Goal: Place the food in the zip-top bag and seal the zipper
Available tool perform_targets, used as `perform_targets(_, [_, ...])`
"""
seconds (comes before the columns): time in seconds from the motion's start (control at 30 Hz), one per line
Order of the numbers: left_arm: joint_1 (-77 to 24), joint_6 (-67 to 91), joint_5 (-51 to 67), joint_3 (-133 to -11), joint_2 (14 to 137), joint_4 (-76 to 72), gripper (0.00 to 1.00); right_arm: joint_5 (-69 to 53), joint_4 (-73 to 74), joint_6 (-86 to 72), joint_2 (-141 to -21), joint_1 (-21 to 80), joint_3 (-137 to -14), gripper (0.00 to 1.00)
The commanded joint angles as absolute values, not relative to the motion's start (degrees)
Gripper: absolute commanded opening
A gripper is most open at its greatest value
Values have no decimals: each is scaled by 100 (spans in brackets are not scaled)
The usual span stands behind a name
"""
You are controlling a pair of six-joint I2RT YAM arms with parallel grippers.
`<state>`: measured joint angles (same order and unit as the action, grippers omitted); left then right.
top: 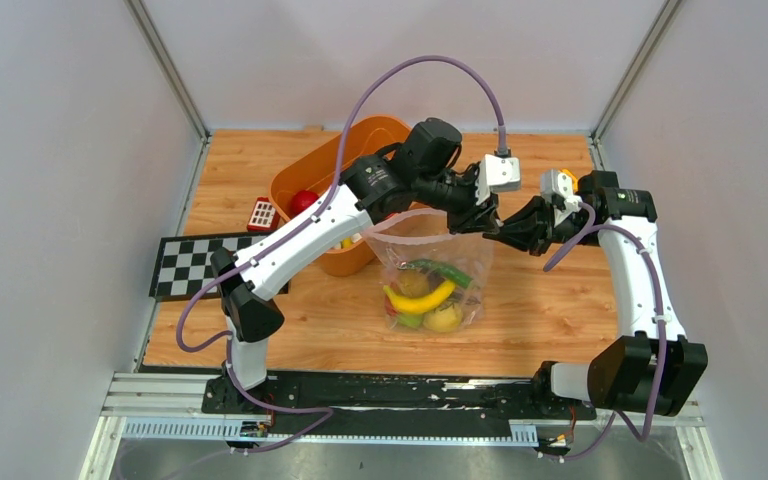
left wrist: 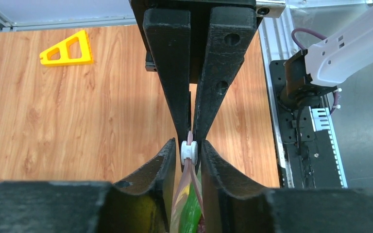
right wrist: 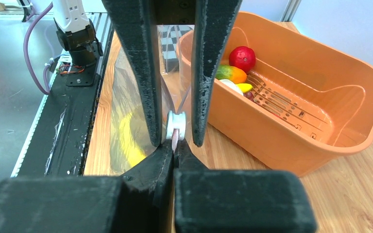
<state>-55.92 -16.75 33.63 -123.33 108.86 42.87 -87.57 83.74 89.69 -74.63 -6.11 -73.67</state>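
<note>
The clear zip-top bag (top: pixel 463 250) hangs above the table between my two grippers. Inside it lie a yellow banana (top: pixel 420 298), a lemon (top: pixel 444 319) and green food (top: pixel 447 272). My right gripper (right wrist: pixel 175 145) is shut on the pinkish zipper (left wrist: pixel 188 171) at the bag's end. My left gripper (left wrist: pixel 190 145) straddles the white slider (left wrist: pixel 189 152) on that strip, jaws slightly apart with a thin gap beside the slider. Both grippers meet tip to tip: left gripper (top: pixel 482 214), right gripper (top: pixel 508 237). Behind the slider the zipper's two strips spread apart.
The orange basket (right wrist: pixel 320 63) stands just behind the bag, holding a red fruit (right wrist: pixel 242 58), a mango (right wrist: pixel 231 74) and other pieces. A checkerboard (top: pixel 192 262) and a small red block (top: pixel 262 213) lie at the left. A yellow triangle (left wrist: pixel 68 48) lies on the table.
</note>
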Motion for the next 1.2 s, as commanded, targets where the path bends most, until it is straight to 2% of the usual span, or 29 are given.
perform_targets(0.0, [-5623, -1574, 3444, -12299, 10628, 3998, 29, -9176, 8420, 9088, -7427, -587, -7433, 0])
perform_targets(0.1, [-5624, -1586, 3376, -12295, 10626, 4041, 24, -9167, 8424, 9088, -7435, -588, -7443, 0])
perform_targets(0.27, [-5621, -1667, 3327, -12252, 10563, 4158, 6, -9159, 8422, 9095, -7483, -582, -7462, 0])
perform_targets(0.4, [-5624, -1710, 3156, -12195, 10485, 4208, 8, -9150, 8421, 9092, -7510, -588, -7471, 0])
perform_targets(0.53, [-5622, -1787, 3023, -12134, 10401, 4261, 0, -9116, 8420, 9106, -7484, -589, -7460, 0])
perform_targets(1.17, [-5601, -1989, 2172, -11462, 9922, 4646, 0, -9073, 8407, 9142, -7364, -611, -7495, 0])
